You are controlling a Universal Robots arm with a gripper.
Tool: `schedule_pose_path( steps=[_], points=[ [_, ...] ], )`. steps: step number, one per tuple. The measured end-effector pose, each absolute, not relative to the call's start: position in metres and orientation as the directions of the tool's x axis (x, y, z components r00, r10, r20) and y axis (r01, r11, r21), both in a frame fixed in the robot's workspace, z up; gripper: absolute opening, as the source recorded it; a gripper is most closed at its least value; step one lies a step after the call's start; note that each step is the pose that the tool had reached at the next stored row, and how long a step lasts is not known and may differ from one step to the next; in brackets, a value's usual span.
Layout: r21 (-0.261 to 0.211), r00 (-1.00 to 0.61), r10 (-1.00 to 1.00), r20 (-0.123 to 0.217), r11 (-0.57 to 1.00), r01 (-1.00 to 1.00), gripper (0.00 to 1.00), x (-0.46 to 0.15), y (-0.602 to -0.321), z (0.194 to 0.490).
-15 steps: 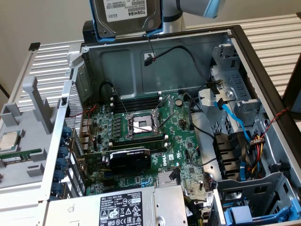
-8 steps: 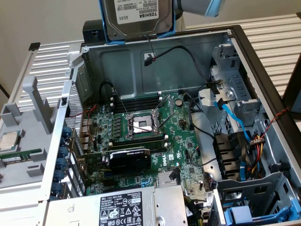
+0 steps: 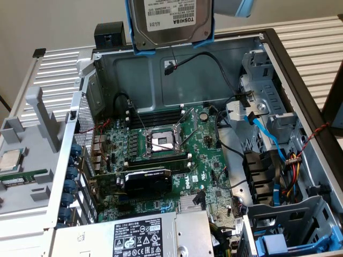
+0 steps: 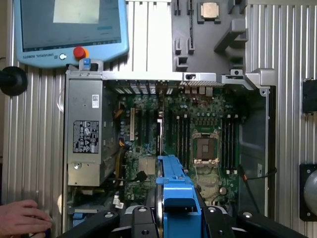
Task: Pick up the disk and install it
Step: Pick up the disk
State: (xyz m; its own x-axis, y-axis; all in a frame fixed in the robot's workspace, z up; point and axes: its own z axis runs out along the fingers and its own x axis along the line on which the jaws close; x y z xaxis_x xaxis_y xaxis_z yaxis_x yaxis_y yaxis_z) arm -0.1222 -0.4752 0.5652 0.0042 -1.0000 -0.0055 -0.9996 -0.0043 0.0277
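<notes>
Gripper (image 4: 176,223) state: closed on the disk (image 4: 174,188), with one black finger (image 4: 140,224) against each side of its blue carrier.

Wrist view:
- The disk is seen edge-on. It hangs above the open computer chassis (image 4: 262,148), over the motherboard (image 4: 173,114) and just beside the empty CPU socket (image 4: 205,147).
- The power supply (image 4: 85,134) occupies the chassis end nearest the teach pendant (image 4: 69,29).
- The pendant lies on the ribbed table (image 4: 287,44) just beyond the chassis.
- A grey parts tray (image 4: 223,39) beside the pendant carries the CPU chip (image 4: 209,10).
- A person's hand (image 4: 22,217) rests on the table near the power-supply corner of the chassis.

Exterior view:
- The disk (image 3: 171,21) is at 12 o'clock, raised above the chassis (image 3: 161,75). Its white TOSHIBA label faces the camera and the blue carrier frames its edges.
- The CPU socket (image 3: 162,140) sits at the centre.
- A black expansion card (image 3: 147,179) lies at the socket's 6 o'clock.
- The power supply (image 3: 144,235) is at 6 o'clock of the picture.
- A metal drive cage (image 3: 262,101) with blue and multicoloured cables stands at 3 o'clock.
- The parts tray (image 3: 32,134) is at 9 o'clock. It holds the CPU chip (image 3: 12,159) and a memory module (image 3: 21,179) just beside it.
</notes>
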Motion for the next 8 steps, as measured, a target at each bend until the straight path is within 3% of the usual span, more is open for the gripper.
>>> schedule_pose_path(
  steps=[8],
  points=[
    [0.029, 0.004, -1.0, -0.011, -0.005, -1.0, 0.37, -0.1146, -0.4776, 0.5653]
  ],
)
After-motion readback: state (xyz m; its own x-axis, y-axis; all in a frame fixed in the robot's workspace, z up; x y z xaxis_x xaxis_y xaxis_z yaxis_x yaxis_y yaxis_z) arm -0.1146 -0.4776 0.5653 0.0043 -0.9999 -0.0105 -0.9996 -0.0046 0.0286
